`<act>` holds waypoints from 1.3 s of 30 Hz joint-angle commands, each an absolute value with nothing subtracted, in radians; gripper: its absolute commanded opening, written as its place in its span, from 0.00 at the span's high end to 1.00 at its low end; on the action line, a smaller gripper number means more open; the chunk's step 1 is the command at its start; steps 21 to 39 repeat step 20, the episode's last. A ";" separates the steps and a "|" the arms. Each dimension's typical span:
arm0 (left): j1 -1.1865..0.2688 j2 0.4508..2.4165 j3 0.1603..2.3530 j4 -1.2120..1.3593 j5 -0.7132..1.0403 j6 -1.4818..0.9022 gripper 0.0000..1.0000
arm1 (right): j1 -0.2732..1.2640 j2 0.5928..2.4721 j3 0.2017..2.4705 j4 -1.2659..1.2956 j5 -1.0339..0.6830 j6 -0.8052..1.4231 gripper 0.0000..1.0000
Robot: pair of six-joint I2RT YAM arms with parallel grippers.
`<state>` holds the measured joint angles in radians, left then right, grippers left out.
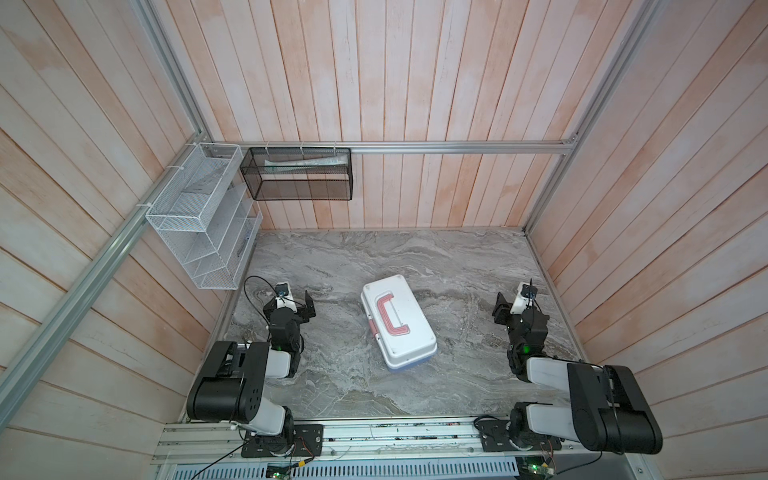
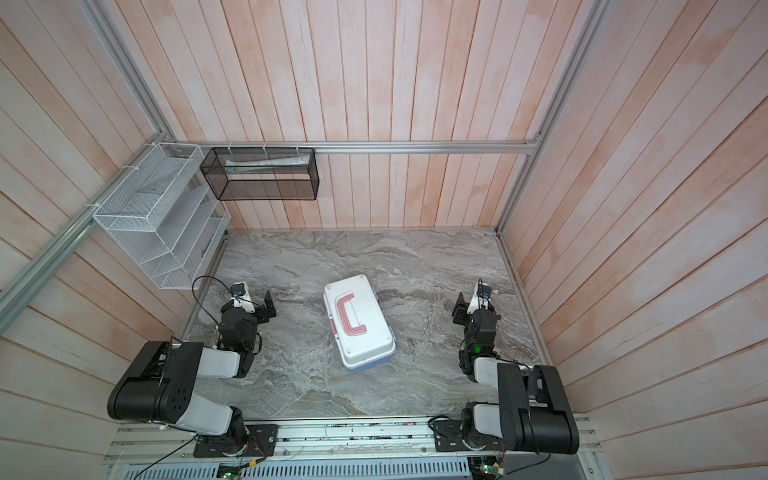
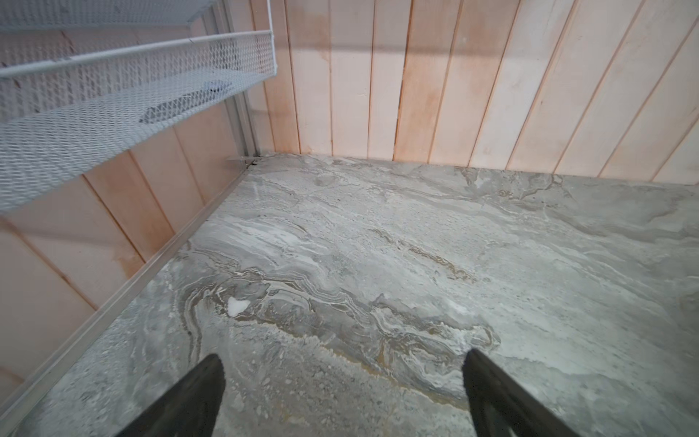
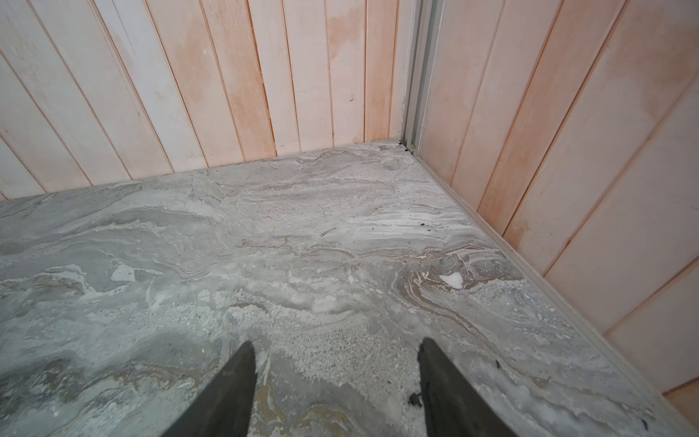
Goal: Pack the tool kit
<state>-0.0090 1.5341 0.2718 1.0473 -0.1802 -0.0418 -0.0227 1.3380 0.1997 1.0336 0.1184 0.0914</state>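
Locate left gripper (image 1: 309,307) at lower left in both top views: spread to full width, gripping nothing, only bare table (image 3: 378,246) between the fingers in the left wrist view. Locate right gripper (image 1: 500,311) at lower right: parted fairly wide, likewise empty. Find tool kit (image 1: 399,324) at frame centre, between both grippers and well apart from each, flat on light blue base (image 1: 409,365), white lid (image 1: 415,345) down. Read long axis as running from upper left to lower right, close to vertical in frame. Note pink handle (image 1: 381,314) flat on the lid, open toward frame right. Judge packing as complete or nearly so: no loose tools in view. Next, verify seating of pink tab (image 1: 372,328), probably the latch, on the left long side. Disregard white basket (image 1: 195,216) and black basket (image 1: 299,174) at upper left.
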 commanded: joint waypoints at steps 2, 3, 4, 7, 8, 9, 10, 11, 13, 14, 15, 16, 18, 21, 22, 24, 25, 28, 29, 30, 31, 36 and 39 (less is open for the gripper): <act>0.023 1.533 0.285 1.106 -0.078 -0.059 0.00 | -0.042 1.521 0.166 1.355 0.122 0.076 0.32; 0.023 1.533 0.286 1.107 -0.080 -0.058 0.00 | -0.035 1.573 0.168 1.442 0.096 0.054 0.31; 0.023 1.534 0.284 1.116 -0.080 -0.057 0.00 | -0.019 1.559 0.177 1.394 0.097 0.029 0.30; 0.022 1.534 0.285 1.113 -0.083 -0.056 0.00 | -0.008 1.518 0.211 1.265 0.088 0.013 0.02; 0.021 1.533 0.285 1.110 -0.083 -0.056 0.00 | -0.008 1.536 0.200 1.310 0.098 0.020 0.02; 0.021 1.533 0.285 1.110 -0.082 -0.056 0.00 | -0.007 1.547 0.198 1.336 0.116 0.027 0.02; 0.021 1.533 0.285 1.112 -0.084 -0.055 0.00 | -0.008 1.549 0.200 1.334 0.134 0.033 0.02; 0.020 1.533 0.284 1.111 -0.085 -0.056 0.00 | -0.009 1.545 0.206 1.316 0.143 0.038 0.02; 0.020 1.534 0.286 1.109 -0.085 -0.054 0.00 | -0.009 1.522 0.227 1.242 0.141 0.037 0.02; 0.020 1.535 0.286 1.107 -0.084 -0.055 0.00 | -0.009 1.517 0.233 1.220 0.141 0.038 0.02; 0.020 1.534 0.288 1.104 -0.085 -0.055 0.00 | -0.009 1.523 0.233 1.229 0.147 0.041 0.02; 0.016 1.536 0.291 1.104 -0.094 -0.051 0.00 | -0.009 1.527 0.232 1.237 0.152 0.045 0.02; 0.000 1.539 0.294 1.099 -0.119 -0.041 0.00 | -0.009 1.523 0.236 1.224 0.150 0.042 0.02; 0.000 1.537 0.289 1.106 -0.120 -0.041 0.00 | -0.009 1.524 0.236 1.225 0.150 0.042 0.02; 0.000 1.537 0.289 1.106 -0.120 -0.041 0.00 | -0.009 1.524 0.236 1.225 0.150 0.042 0.02; 0.000 1.537 0.289 1.106 -0.120 -0.041 0.00 | -0.009 1.524 0.236 1.225 0.150 0.042 0.02; 0.000 1.537 0.289 1.106 -0.120 -0.041 0.00 | -0.009 1.524 0.236 1.225 0.150 0.042 0.02; 0.000 1.537 0.289 1.106 -0.120 -0.041 0.00 | -0.009 1.524 0.236 1.225 0.150 0.042 0.02; 0.000 1.537 0.289 1.106 -0.120 -0.041 0.00 | -0.009 1.524 0.236 1.225 0.150 0.042 0.02; 0.000 1.537 0.289 1.106 -0.120 -0.041 0.00 | -0.009 1.524 0.236 1.225 0.150 0.042 0.02; 0.000 1.537 0.289 1.106 -0.120 -0.041 0.00 | -0.009 1.524 0.236 1.225 0.150 0.042 0.02; 0.000 1.537 0.289 1.106 -0.120 -0.041 0.00 | -0.009 1.524 0.236 1.225 0.150 0.042 0.02; 0.000 1.537 0.289 1.106 -0.120 -0.041 0.00 | -0.009 1.524 0.236 1.225 0.150 0.042 0.02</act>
